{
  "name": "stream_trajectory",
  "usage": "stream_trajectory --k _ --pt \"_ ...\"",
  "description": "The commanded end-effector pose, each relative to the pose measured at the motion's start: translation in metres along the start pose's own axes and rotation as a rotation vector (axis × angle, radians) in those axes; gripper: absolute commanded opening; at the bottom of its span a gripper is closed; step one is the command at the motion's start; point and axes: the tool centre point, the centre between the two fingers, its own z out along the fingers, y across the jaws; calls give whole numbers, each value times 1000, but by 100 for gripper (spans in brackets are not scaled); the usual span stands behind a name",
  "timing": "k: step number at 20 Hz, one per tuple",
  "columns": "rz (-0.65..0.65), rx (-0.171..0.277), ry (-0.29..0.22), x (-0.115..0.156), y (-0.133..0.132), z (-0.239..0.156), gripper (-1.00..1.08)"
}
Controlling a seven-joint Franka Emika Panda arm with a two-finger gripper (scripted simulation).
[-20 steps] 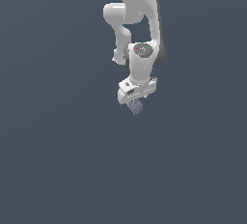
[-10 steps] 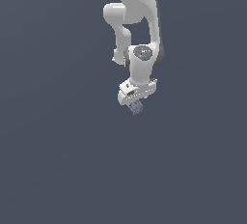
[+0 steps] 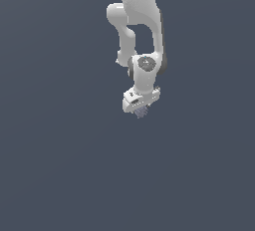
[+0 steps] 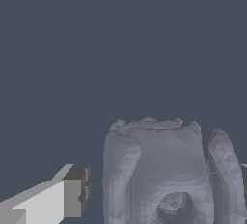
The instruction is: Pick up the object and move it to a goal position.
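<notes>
The object is a tiny grey-blue, rough lump that pokes out just below the white hand in the exterior view. In the wrist view the object fills the space between the fingers, with a ridged top and a round hollow low on its face. My gripper is tilted and straddles the object. One fingertip stands a small gap away from the lump. The other finger shows only at the picture's edge, right against the lump. The jaws stand wide apart.
The white arm comes down from the top of the exterior view. Everything else is plain dark grey-blue ground with no other object, edge or goal marker showing.
Almost nothing differs. The wrist has sunk slightly in the exterior view. The lump stays in the same place under the hand.
</notes>
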Motion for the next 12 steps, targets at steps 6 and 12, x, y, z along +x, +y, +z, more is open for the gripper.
stream_trajectory --k 6,12 --pt "0 -1 1 0 0 4 -100" --pt "0 -1 1 0 0 4 -100"
